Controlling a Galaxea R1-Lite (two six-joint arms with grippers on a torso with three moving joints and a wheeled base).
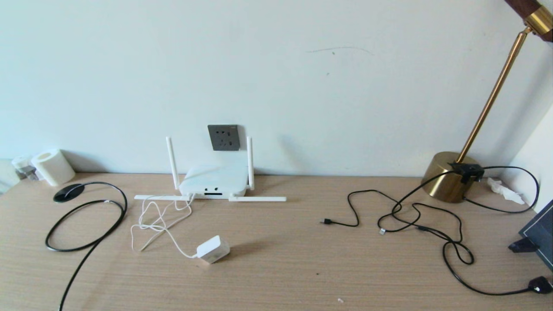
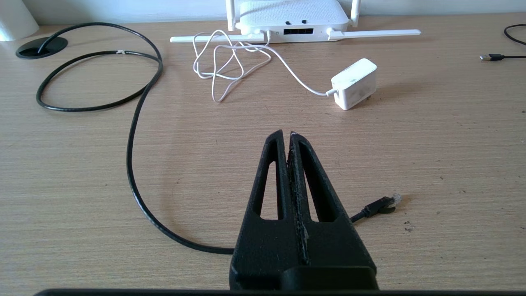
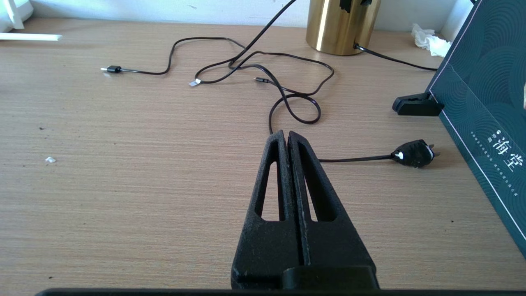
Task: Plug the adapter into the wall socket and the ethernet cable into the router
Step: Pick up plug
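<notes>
Right now the left gripper (image 2: 287,135) hovers low over the counter (image 2: 452,156), fingers pressed together on nothing, the ethernet cable (image 2: 135,139) trailing beside it with its plug end lying free. Just ahead sits the adapter (image 2: 354,83), loose on its side, white cord already feeding the router (image 2: 292,18). Above that, the wall socket (image 1: 224,137) waits unfilled. Right gripper (image 3: 287,135), likewise closed and empty, idles near the brass lamp base's (image 3: 342,25) thin cords.

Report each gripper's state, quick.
Left gripper: closed, holding nothing, above the table near the ethernet cable.
Right gripper: closed, holding nothing.
</notes>
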